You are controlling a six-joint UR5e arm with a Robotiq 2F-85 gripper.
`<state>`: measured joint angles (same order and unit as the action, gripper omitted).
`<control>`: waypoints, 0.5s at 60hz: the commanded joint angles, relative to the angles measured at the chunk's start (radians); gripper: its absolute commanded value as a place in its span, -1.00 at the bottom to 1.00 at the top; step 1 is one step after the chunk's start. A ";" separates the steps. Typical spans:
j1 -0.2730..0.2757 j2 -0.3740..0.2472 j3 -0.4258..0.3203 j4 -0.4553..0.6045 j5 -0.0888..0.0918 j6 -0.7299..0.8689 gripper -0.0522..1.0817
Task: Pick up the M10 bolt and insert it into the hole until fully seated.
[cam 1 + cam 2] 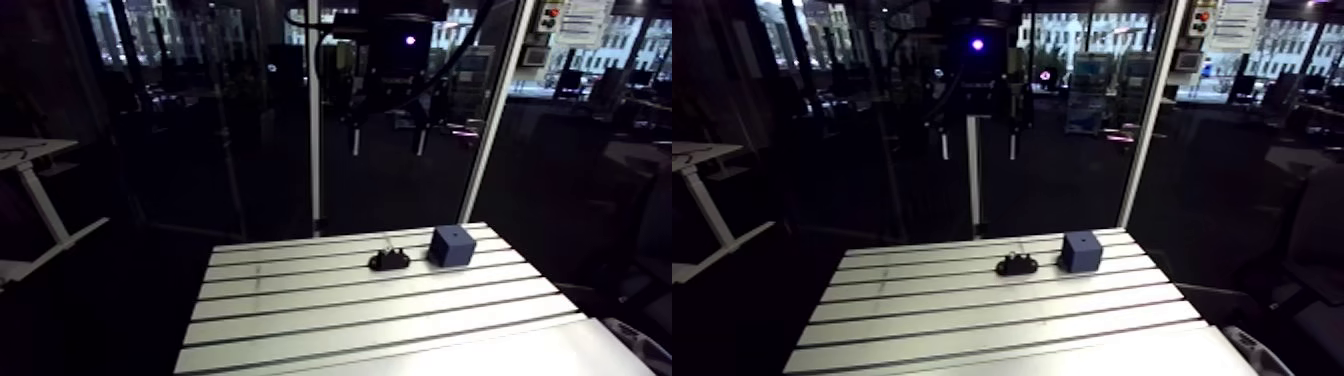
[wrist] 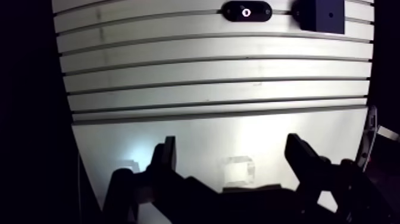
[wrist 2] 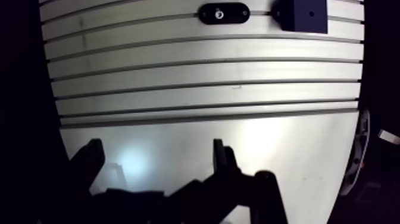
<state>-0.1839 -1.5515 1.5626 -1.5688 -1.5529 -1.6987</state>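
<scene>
Aluminium tabletop point(image 1: 300, 310), slotted over its far part and plain along its near strip. Toward the far edge a black oval holder point(image 1: 389, 261) lies flat. The bolt point(image 2: 244, 11) stands in the holder's middle, its top showing as a bright round spot in the wrist view. Just beside the holder, on its right and apart from it, sits a dark blue cube point(image 1: 451, 245) with a small hole point(image 3: 311, 12) in its top face. The claw point(image 1: 388, 145) hangs high above the tabletop, well clear of both things. In the wrist view its two fingers point(image 2: 167, 156) are spread wide over the plain strip with nothing between them. Holder and cube lie well ahead of the claw.
</scene>
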 commanded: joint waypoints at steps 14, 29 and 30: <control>-0.057 0.012 0.018 -0.070 0.000 -0.106 -0.88; -0.070 0.052 0.036 -0.156 0.000 -0.188 -0.88; -0.072 0.061 0.040 -0.168 0.000 -0.189 -0.88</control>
<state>-0.2397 -1.5263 1.5841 -1.6724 -1.5538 -1.8354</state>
